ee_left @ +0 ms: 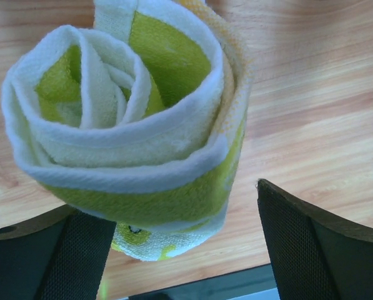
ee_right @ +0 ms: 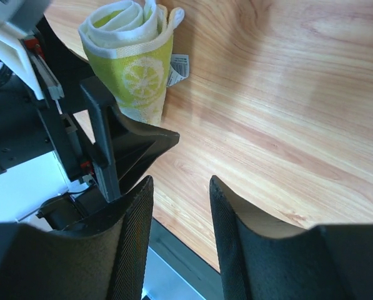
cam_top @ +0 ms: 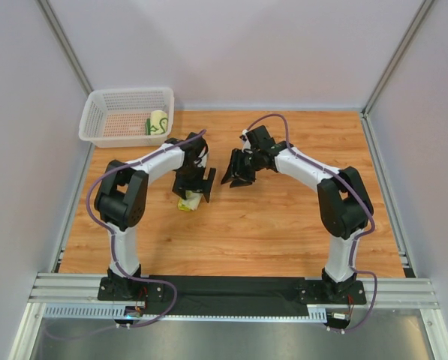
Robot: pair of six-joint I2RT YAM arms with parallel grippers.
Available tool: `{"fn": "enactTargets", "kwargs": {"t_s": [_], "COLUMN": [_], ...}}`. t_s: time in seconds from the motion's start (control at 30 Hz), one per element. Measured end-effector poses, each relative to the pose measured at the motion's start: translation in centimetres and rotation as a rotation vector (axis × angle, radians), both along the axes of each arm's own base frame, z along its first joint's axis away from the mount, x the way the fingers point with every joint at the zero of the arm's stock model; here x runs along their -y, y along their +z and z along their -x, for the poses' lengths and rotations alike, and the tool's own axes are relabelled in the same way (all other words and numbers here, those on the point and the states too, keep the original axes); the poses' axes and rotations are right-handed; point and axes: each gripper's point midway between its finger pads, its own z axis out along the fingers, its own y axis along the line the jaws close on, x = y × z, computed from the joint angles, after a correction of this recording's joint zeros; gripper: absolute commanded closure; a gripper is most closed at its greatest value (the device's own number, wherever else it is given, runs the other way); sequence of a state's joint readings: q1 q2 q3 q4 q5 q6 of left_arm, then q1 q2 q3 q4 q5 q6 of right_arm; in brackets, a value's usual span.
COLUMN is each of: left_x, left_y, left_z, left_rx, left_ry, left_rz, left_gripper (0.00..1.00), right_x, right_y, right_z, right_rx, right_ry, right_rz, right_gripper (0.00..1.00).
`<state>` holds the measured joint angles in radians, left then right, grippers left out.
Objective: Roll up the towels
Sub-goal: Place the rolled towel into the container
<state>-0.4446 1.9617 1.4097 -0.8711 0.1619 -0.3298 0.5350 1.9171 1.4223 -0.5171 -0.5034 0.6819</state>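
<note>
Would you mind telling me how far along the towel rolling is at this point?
Done: one rolled towel is in the basket, and a second roll sits on the table. In hand: nothing; the left jaws stand open around that roll, and the right jaws are empty. Left: probably moving it to the basket; no flat towels show.

**Much of the rolled towel out of sight**

From above, the left gripper [cam_top: 194,184] covers most of the rolled towel [cam_top: 189,202]; only a lime-and-cream edge shows below it. In the basket [cam_top: 103,105], a second roll [cam_top: 158,121] is too small for its pattern to be made out, and the dark green item [cam_top: 148,127] beside it cannot be identified. The left wrist view cuts off the roll's top and the lower part of the gripper's fingers [ee_left: 317,244]. In the right wrist view the towel's label [ee_right: 179,65] is too small to read
</note>
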Motion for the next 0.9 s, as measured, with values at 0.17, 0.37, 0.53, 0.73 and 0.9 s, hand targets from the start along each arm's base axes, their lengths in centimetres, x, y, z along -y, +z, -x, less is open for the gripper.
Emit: {"fn": "enactTargets", "kwargs": {"t_s": [0.17,0.37,0.53,0.73,0.9], "left_x": [-0.6,-2.4,-2.5,-4.4,-7.3], "left_y": [-0.5,-0.8,-0.6,1.5,6.6], "left_z": [-0.1,-0.4,-0.6,-3.4,-8.7], "left_rx": [0.019,0.035,0.024,0.081,0.211], "left_ry": [-0.014,-0.027,-0.054,-0.021,0.085], "left_rz": [-0.071,-0.15,-0.169,-0.201,-0.202], "left_gripper": [0.38,1.0,1.0,1.0,1.0], "right_x": [0.7,1.2,1.4,2.0,3.0], "right_y": [-0.2,-0.5,-0.3,0.9,2.4], "right_z": [-0.2,-0.2,-0.3,-0.8,-1.1], "right_rx": [-0.006,-0.013,-0.009,0.016,0.044], "right_ry": [-0.015,-0.024,-0.023,-0.03,-0.041], "right_rz": [0.0,0.005,-0.001,-0.015,-0.025], "right_gripper": [0.59,0.6,0.61,0.61,0.62]}}
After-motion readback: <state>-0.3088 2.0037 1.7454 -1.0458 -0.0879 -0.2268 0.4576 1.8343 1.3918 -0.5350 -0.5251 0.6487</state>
